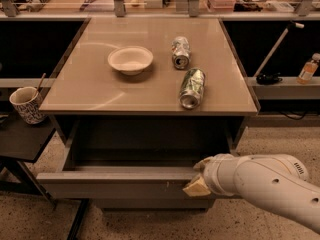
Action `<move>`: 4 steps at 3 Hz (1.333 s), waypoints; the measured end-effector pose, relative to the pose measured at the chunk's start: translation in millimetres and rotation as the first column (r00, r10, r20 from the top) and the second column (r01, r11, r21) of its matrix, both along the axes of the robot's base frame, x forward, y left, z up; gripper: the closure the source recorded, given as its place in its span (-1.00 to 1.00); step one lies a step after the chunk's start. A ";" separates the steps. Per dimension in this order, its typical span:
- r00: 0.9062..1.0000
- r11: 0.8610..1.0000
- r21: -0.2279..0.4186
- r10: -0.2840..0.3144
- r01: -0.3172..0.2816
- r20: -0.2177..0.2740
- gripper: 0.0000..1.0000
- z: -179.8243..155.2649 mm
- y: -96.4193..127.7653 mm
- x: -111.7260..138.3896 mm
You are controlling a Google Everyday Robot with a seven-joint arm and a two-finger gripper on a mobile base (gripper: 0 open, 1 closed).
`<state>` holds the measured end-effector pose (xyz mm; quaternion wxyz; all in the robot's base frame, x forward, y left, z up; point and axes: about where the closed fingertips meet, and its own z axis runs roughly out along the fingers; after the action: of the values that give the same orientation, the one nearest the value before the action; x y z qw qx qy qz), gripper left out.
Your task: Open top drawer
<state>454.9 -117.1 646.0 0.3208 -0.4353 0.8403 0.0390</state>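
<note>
The top drawer [115,183] is a wide grey drawer under the tan table top. It stands pulled out toward me, and its shallow tray body shows behind the flat face panel. My gripper [196,183] is at the right end of the drawer's face panel, at the end of my white arm that comes in from the lower right. Its pale tips rest against the panel's top edge.
On the table top [155,64] lie a white bowl [130,59] and two cans on their sides, one [180,52] behind the other [192,87]. A patterned mug [26,104] stands on a low shelf at the left. A bottle [308,68] stands at the right.
</note>
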 end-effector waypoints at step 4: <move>1.000 1.000 0.001 0.001 -0.001 -0.002 1.00 -4.3 -4.2 -19.5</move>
<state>435.5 -121.3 641.7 0.3203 -0.4353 0.8404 0.0399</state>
